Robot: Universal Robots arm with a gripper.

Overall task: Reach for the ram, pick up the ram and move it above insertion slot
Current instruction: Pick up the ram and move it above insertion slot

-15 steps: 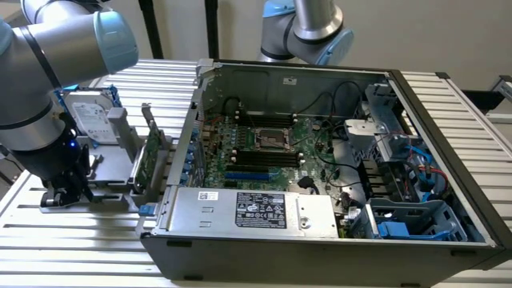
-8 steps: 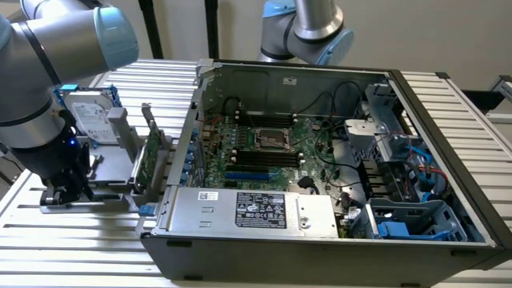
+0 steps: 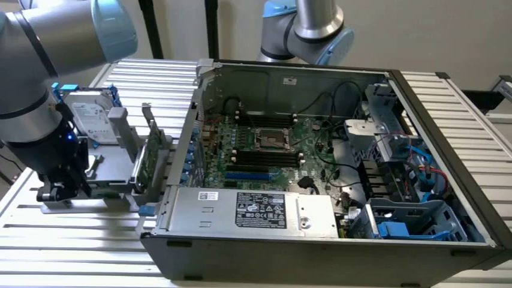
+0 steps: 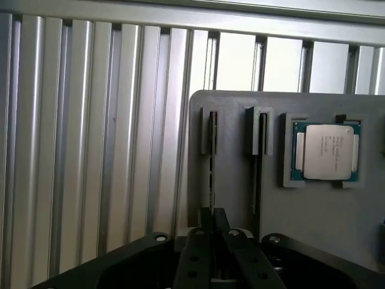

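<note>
**End effector (image 4: 213, 218) closed on the ram (image 4: 210, 168), stick seated in holder slot**

- Edges: the ram stands on edge in a narrow slot of the grey holder plate (image 4: 231, 180). The fingers (image 4: 204, 220) are drawn almost together with the stick's near end between them. Slot walls sit close to both faces of the stick. The only open room is up off the plate.
- A second slot runs parallel just beside it and holds a thin dark strip; I can't tell what it is. A CPU (image 4: 325, 152) lies in a square nest past that slot, apart from the fingers.
- Surface: the plate lies on a ribbed aluminium table (image 4: 90, 150), with the grooves parallel to the stick. There are bare slats on the end effector's side away from the CPU.
- Around, in the exterior view: the arm (image 3: 32, 90) comes down over the holder. A hard drive (image 3: 90, 120) stands just beyond the end effector.
- An upright expansion card (image 3: 150, 162) stands toward the exterior view's right of the end effector. The open computer case (image 3: 320, 252) is immediately past the card.
- The memory slots (image 3: 264, 158) on the motherboard (image 3: 240, 135) are well apart from the end effector. The card and the case side wall stand between them. The power supply (image 3: 248, 210) runs along the near wall of the case.
</note>
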